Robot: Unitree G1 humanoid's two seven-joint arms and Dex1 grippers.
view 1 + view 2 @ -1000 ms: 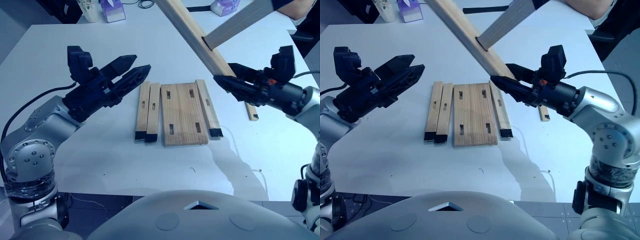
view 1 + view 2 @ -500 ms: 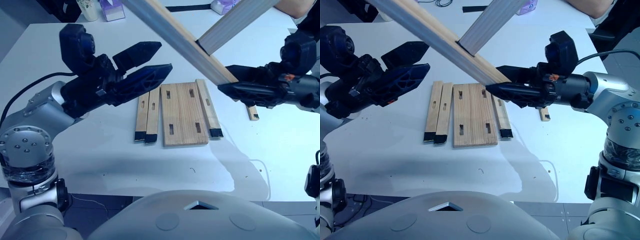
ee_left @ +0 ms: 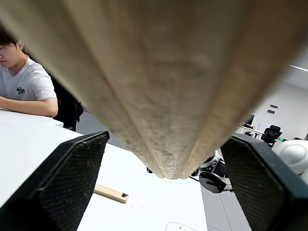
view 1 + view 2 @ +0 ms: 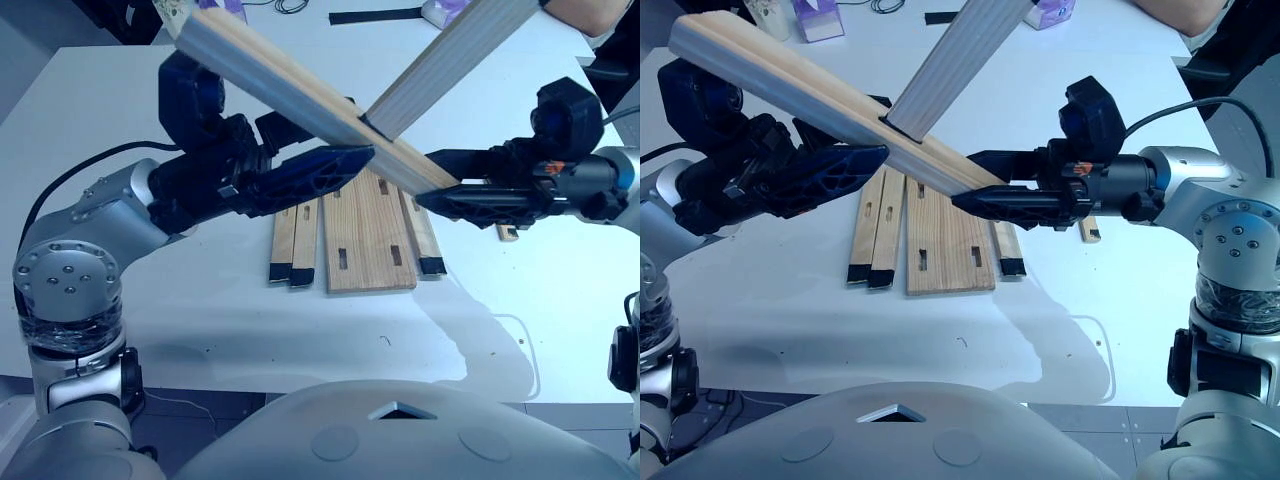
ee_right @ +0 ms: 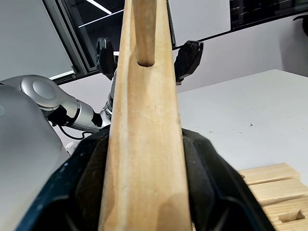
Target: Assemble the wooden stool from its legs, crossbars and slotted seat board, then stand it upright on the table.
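Over the white table (image 4: 200, 300), above the seat board (image 4: 365, 235), right gripper (image 4: 430, 178) pinches a leg (image 4: 290, 88) with crossbar (image 4: 450, 60) slotted in. Left gripper (image 4: 335, 150) jaws are spread around the leg and probably need to close next.

A white surface (image 4: 250, 330) fills the room's middle, with grey floor (image 4: 15, 60) past its right edge. Along the far edge stand a purple tissue box (image 4: 820, 18) and a patterned cup (image 4: 765, 15). Towards the far right corner lie a second tissue pack (image 4: 445, 12) and a black strip (image 4: 375, 15). Dark windows (image 5: 264, 12) run above a pale grey wall (image 5: 250, 53), and strip lights (image 5: 101, 6) show in the glass. An office chair (image 3: 270, 132) stands far off by another grey wall (image 3: 284, 96).
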